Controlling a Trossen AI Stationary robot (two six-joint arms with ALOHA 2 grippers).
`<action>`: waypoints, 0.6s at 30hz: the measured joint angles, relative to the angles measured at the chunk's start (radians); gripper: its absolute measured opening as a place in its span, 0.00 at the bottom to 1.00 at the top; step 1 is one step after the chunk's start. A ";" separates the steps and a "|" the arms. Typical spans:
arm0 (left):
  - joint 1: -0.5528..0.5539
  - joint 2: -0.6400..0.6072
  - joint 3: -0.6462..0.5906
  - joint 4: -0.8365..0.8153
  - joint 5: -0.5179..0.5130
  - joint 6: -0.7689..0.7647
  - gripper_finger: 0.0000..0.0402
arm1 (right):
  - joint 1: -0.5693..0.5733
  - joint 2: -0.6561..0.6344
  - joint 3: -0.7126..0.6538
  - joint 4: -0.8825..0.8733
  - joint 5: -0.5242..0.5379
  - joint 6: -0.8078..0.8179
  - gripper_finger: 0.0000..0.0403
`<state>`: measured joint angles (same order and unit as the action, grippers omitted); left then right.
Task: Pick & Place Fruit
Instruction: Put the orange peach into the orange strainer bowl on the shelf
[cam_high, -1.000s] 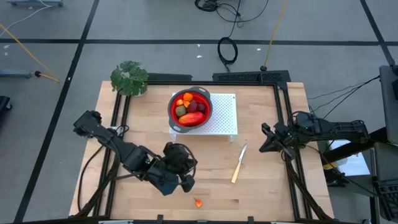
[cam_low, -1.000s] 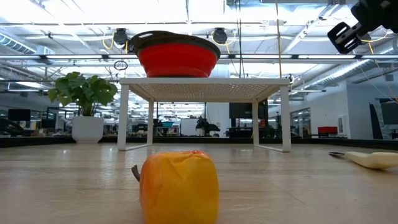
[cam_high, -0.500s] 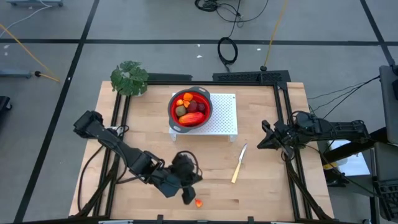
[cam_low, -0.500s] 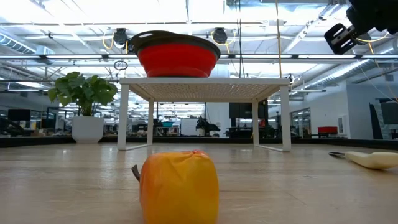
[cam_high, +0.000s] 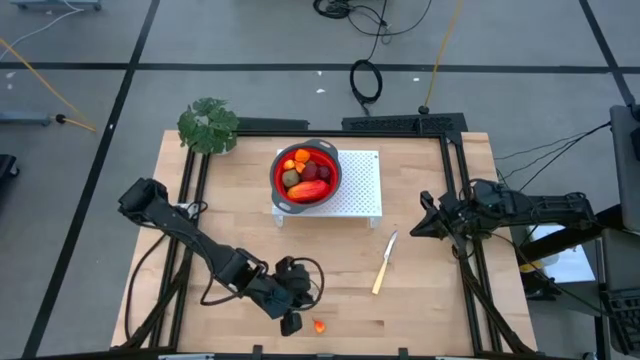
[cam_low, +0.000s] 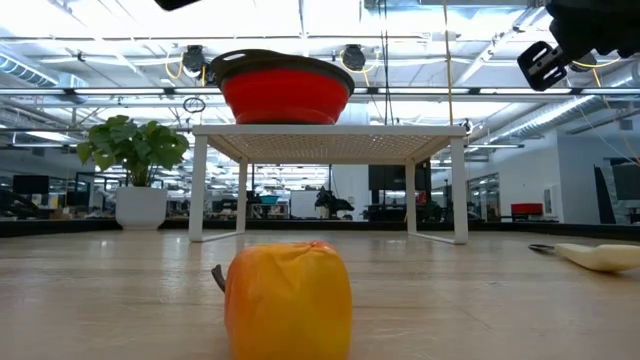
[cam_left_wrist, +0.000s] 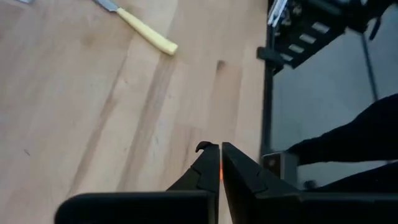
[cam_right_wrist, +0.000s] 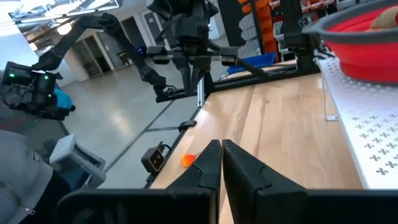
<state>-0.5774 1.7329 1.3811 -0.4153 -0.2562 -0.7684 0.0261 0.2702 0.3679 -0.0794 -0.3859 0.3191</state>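
Left claw (cam_high: 291, 323) closed, small orange fruit (cam_high: 319, 325) below and beside it

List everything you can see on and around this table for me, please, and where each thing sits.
loose fruit: one, orange-yellow, on the wood near the table's front edge, below and beside the left gripper
fruit in the bowl: several pieces, orange, olive-brown, dark red and one long red-orange piece
bowl: one, red with a grey rim, on the white stand
stand: one, white, perforated top, at the back middle of the table
knife: one, pale yellow handle, flat on the wood right of centre
plant: one, green, back left corner
table: one, light wood
cables: dark, on the floor behind the table
left gripper: shut, raised above and beside the loose fruit
right gripper: shut, raised at the right side, holding nothing
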 joint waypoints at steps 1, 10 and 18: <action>0.000 0.000 -0.007 0.000 0.000 0.015 0.04 | 0.000 0.005 0.000 0.000 0.000 0.000 0.02; 0.010 0.000 -0.065 0.009 0.029 0.112 0.05 | 0.000 0.051 0.000 0.000 0.049 0.001 0.02; 0.011 0.000 -0.097 0.018 0.072 0.239 0.08 | 0.000 0.069 0.000 0.000 0.049 0.001 0.02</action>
<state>-0.5659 1.7329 1.2842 -0.3976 -0.1839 -0.5291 0.0257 0.3388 0.3679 -0.0797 -0.3367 0.3202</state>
